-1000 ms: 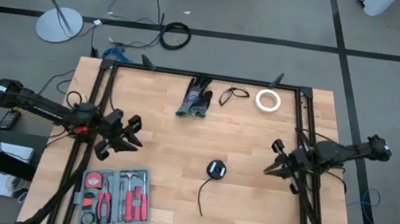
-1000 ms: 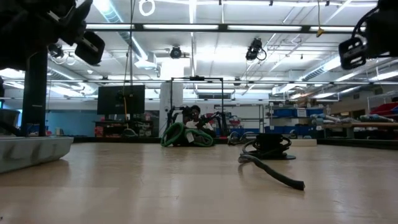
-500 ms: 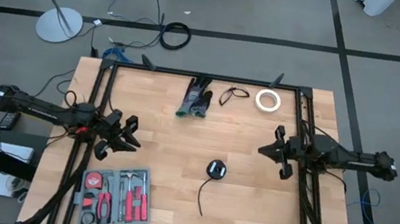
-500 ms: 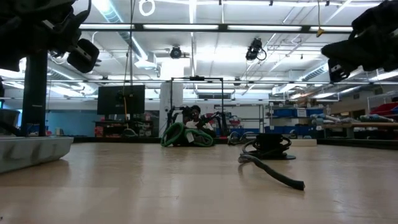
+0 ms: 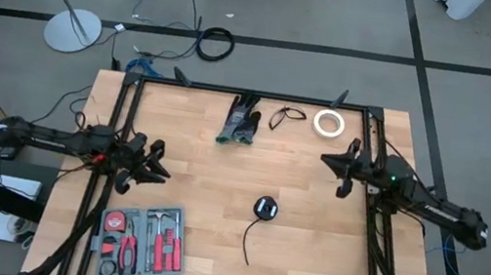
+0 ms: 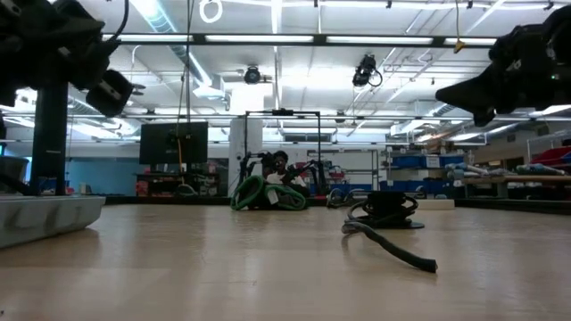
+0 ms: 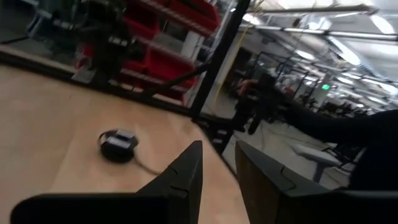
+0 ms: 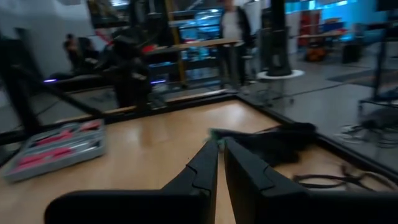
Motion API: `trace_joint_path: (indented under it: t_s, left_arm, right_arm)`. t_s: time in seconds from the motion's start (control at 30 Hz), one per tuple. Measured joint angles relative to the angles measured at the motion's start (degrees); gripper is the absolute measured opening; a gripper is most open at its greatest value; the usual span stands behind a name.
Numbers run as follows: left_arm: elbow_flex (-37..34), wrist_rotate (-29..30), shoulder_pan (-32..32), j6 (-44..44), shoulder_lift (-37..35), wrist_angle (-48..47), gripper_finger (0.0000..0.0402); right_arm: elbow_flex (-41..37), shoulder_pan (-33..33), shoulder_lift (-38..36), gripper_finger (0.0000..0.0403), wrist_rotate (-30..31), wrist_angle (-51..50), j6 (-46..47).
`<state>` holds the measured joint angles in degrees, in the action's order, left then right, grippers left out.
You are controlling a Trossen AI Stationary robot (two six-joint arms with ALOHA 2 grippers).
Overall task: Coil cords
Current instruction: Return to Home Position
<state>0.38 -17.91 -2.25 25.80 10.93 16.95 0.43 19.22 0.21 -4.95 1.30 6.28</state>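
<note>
On the table (image 5: 211,167), a little right of centre, the coiled cord bundle (image 5: 264,207), its tail (image 5: 246,246) trailing toward the near edge; along the far edge, left to right, the gloves (image 5: 241,120), the glasses (image 5: 285,117), the tape roll (image 5: 329,123); at the near left corner, the tool case (image 5: 138,239); just behind the case, the left gripper (image 5: 162,166); over the right side, nearer the tape roll than the bundle, the right gripper (image 5: 329,161).

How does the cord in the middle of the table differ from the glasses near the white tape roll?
The middle cord is wound into a tight round bundle with a loose tail; the far thing is a pair of glasses. The middle cord looks bulkier than the glasses, which lie beside the tape roll. Both are black and unheld.
</note>
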Motion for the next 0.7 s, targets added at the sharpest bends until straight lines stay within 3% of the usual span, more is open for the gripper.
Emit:
trace_joint_path:
  t_s: [0.2, 0.3, 0.7]
  left_arm:
    - [0.0, 0.2, 3.1, 0.0, -8.1, -13.7, 0.0099]
    - [0.0, 1.3, 4.2, 0.0, -10.9, -13.8, 0.0099]
    - [0.0, 2.0, 5.3, 0.0, -10.9, -13.8, 0.0099]
  right_arm:
    - [0.0, 5.5, 0.0, 0.0032, 0.0, 0.0, 0.0]
    - [0.0, 6.4, 0.0, 0.0032, 0.1, 0.0, 0.0]
    - [0.0, 3.1, 0.0, 0.0032, 0.0, 0.3, 0.0]
